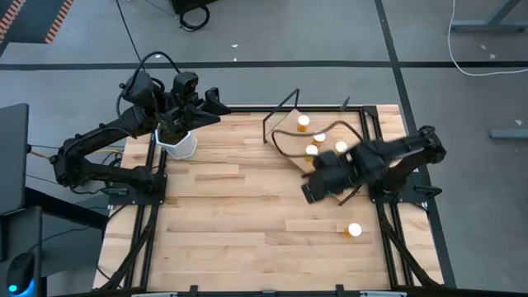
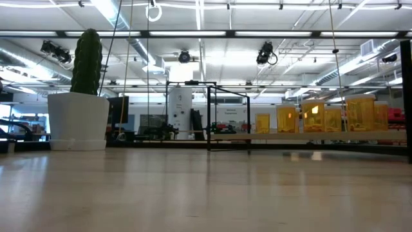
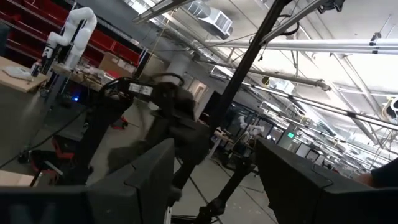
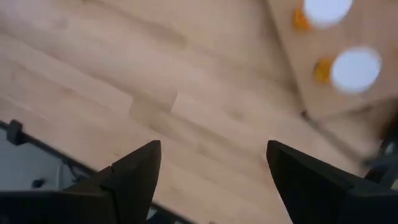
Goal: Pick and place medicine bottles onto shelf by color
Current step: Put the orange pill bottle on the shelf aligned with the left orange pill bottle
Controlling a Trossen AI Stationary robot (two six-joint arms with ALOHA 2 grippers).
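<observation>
Dark fingers of the right gripper (image 4: 211,180) stand spread and empty over bare tabletop (image 1: 231,214), just beside the shelf (image 1: 318,153). From there, I would swing toward the lone bottle (image 1: 355,230) lying well apart from the shelf, and come down square over its cap. Left gripper (image 3: 214,180) waits open, well apart from the shelf.

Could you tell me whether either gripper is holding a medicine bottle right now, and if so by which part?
Nothing is held. The right gripper hangs open over bare tabletop beside the shelf; the left gripper, open too, points out at the room.

Several white-capped amber medicine bottles (image 1: 304,123) stand on the tilted wooden shelf (image 1: 290,142); another bottle (image 1: 355,230) stands alone, well apart.
</observation>
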